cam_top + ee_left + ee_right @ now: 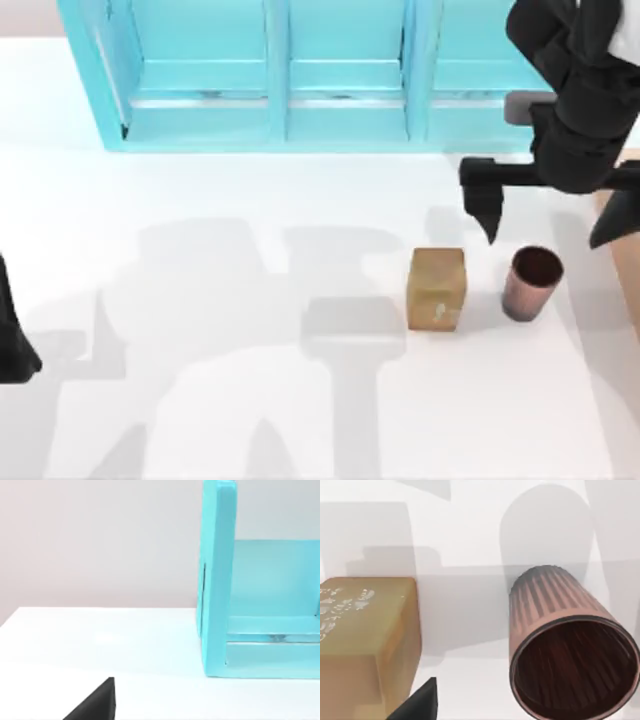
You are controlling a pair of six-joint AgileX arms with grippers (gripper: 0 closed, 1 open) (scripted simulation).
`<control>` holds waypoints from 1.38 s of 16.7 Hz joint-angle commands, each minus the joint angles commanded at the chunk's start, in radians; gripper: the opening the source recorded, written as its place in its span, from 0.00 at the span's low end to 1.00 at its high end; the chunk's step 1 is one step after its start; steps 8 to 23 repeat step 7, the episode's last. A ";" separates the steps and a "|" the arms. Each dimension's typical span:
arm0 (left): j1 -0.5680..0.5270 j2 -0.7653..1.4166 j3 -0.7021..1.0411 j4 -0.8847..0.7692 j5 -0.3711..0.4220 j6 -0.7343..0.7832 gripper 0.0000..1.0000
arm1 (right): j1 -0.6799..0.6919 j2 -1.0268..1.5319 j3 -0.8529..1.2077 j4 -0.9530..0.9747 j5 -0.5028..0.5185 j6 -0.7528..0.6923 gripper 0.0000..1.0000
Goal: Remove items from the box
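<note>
Tan-brown and reddish-brown, two items are sitting on the white table (pixel 250 400): one block (pixel 437 288) and one ribbed cup (pixel 531 283), upright, near each other but apart. One orange-tan box (pixel 625 240) is peeking in at the table's right edge. The right gripper (pixel 550 215) is hovering above the cup, fingers spread wide, holding nothing. The left gripper (pixel 15 345) is sitting parked at the left edge. One turquoise shelf (pixel 290 70) is standing behind, showing three compartments.

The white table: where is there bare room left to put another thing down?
The table is bare across the top view's left and middle, between the turquoise shelf unit and the near edge. It is crowded at the right: the tan block and the brown cup stand apart, with the open right gripper above them. The left gripper sits at the left edge.
</note>
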 joint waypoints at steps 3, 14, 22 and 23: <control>0.000 0.000 0.000 0.000 0.000 0.000 1.00 | -0.002 -0.022 0.087 -0.110 0.000 -0.002 1.00; 0.000 0.000 0.000 0.000 0.000 0.000 1.00 | -0.003 -0.037 0.137 -0.161 0.000 -0.004 1.00; 0.000 0.000 0.000 0.000 0.000 0.000 1.00 | -0.003 -0.037 0.137 -0.161 0.000 -0.004 1.00; 0.000 0.000 0.000 0.000 0.000 0.000 1.00 | -0.003 -0.037 0.137 -0.161 0.000 -0.004 1.00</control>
